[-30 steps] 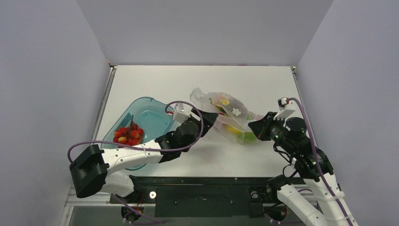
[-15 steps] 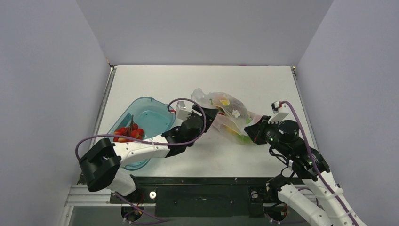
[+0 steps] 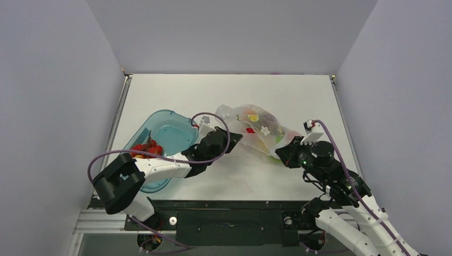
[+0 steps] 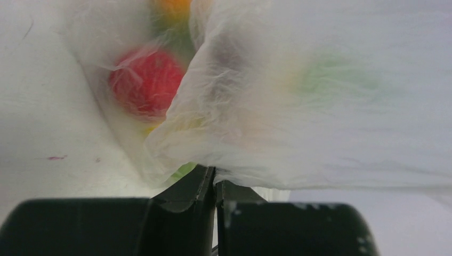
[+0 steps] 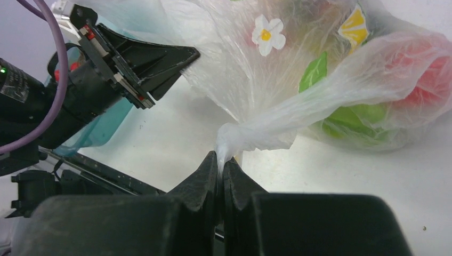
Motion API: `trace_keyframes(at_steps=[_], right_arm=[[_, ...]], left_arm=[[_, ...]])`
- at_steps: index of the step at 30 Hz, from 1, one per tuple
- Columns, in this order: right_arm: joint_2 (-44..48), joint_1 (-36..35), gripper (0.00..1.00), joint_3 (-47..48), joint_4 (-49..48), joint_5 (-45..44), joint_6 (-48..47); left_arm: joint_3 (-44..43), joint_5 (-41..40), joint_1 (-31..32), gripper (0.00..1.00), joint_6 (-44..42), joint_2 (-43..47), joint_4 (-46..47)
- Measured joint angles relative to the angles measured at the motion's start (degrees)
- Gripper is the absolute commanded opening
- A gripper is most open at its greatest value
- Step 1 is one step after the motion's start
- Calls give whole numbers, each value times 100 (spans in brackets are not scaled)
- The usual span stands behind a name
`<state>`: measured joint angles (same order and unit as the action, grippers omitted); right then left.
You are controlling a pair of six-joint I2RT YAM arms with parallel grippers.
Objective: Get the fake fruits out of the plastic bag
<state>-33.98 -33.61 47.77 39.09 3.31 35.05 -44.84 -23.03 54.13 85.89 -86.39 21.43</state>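
Plastic bag (image 3: 262, 121), one, holding fake fruits (image 4: 146, 82), clenched by both left pincer (image 4: 215, 179) and right pincer (image 5: 221, 160).

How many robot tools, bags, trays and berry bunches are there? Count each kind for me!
Tools: 2 (left tool, right tool)
Plastic bag: 1
Teal tray: 1
Red berry bunch: 1
Total: 5

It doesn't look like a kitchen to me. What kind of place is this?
Probably a robot testing booth, not a home. Plain pale walls box in a white table, the left arm and right arm are bolted at its edge, and the plastic bag holds toy fruit.
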Motion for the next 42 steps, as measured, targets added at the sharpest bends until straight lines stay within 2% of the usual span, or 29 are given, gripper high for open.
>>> trace_keyframes(at_steps=[6,12,14,15,16,17,20,21,24,28,33,36,42], right_arm=[[457,-170,1,-859,26,-232,496],[1025,-192,6,-1818,79,-264,1335],[955,-210,13,-1766,238,-341,1360],[892,-212,23,-1641,391,-437,1303],[811,-212,28,-1443,566,-564,1217],[726,-212,35,-1182,713,-710,1086],[341,-212,46,-177,970,-1145,577],[144,-212,54,201,984,-1268,365],[-424,-212,69,1075,984,-1606,-273],[-984,-212,76,1755,944,-1768,-1091],[-1790,-258,77,2295,824,-1611,-1755],[-2282,-446,77,2240,518,-1440,-1991],[-3268,-962,77,1456,-446,-1248,-2518]], left_arm=[[780,577,-105,0,-490,129,627],[892,957,-164,0,-920,289,953],[892,1095,-214,0,-1027,337,1012],[892,1152,-229,0,-1067,348,1014],[892,1193,-247,0,-1108,348,1010],[892,1224,-251,0,-1130,348,1005],[896,1355,-258,0,-1161,348,1016],[914,1399,-258,0,-1158,348,1043],[1003,1493,-258,0,-1156,348,1080],[1038,1561,-249,0,-1158,358,1069],[1043,1589,-234,0,-1156,437,1051],[1045,1602,-229,0,-1156,498,1038],[1119,1596,-225,0,-1137,667,999]])
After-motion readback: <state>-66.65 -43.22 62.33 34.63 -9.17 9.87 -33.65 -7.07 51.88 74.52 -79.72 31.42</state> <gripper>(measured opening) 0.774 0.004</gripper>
